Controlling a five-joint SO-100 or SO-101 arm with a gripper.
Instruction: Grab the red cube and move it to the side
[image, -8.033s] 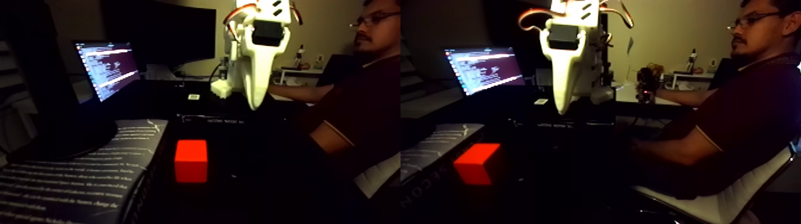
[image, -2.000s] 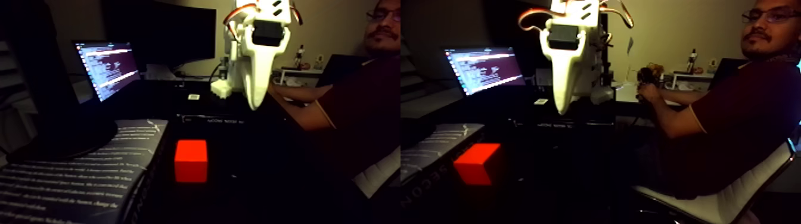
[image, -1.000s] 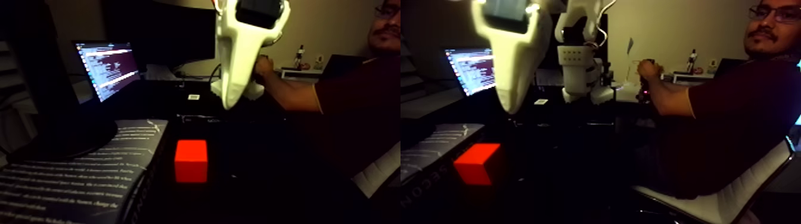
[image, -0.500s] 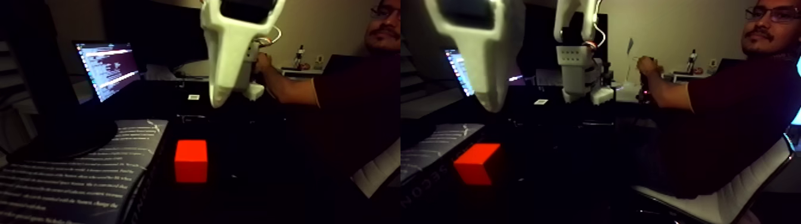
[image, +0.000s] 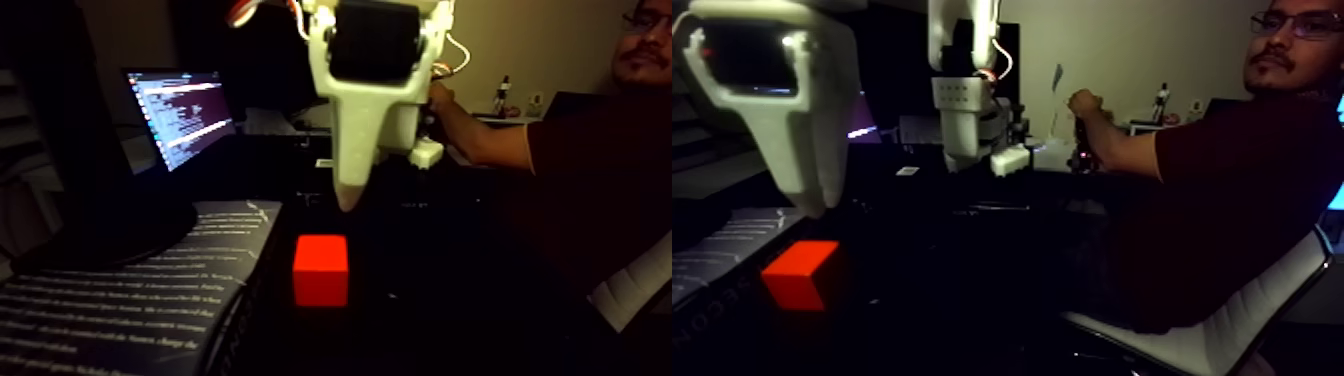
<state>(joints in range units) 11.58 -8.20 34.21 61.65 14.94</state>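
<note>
Red cube (image: 321, 269) resting on the dark table (image: 430, 300), just right of an open book (image: 130, 290), white end effector (image: 347, 203) hanging above it, tip pointing down, apart from the cube, fingers apparently together though hard to tell, person's hand (image: 1083, 103) at right

The red cube (image: 321, 270) is a plain, bright red-orange block. It sits flat on the dark surface (image: 440, 300), just beside the open book (image: 130, 290).

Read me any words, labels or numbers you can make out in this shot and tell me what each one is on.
Laptop screen: lines of text, too small to read.
Open book: printed lines, too blurred to read.
Dark mat edge: large letters, upside down and only partly visible, not readable with certainty.
Red cube: no markings.
</note>
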